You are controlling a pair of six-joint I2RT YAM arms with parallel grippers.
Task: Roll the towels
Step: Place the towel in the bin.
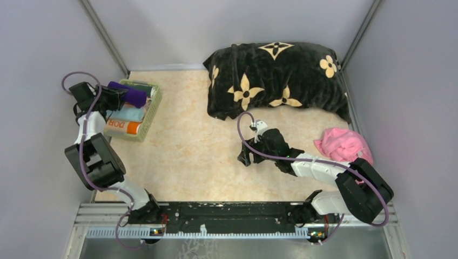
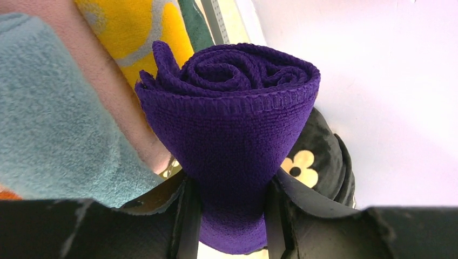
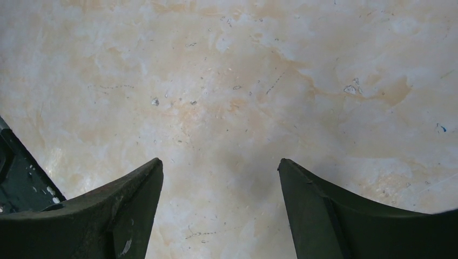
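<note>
1. Where both arms are bolted at the near edge, a black rail (image 1: 227,216) spans the front of the table (image 1: 189,156).
2. Farther in, the right gripper (image 3: 220,161) hangs low over bare marble-patterned surface, jaws wide apart with nothing between them. Its forearm stretches leftward.
3. A crumpled pink towel (image 1: 341,144) lies just behind that arm, partly hidden by it.
4. At the left edge, the left arm folds sharply and reaches over a green basket (image 1: 152,110). The left gripper (image 1: 119,99) clamps a rolled dark purple towel (image 2: 232,135).
5. Inside the basket lie a light blue towel (image 1: 129,114) and an orange towel (image 1: 123,127).
6. Farthest back, a black flowered cushion (image 1: 275,81) rests near the grey walls.
</note>
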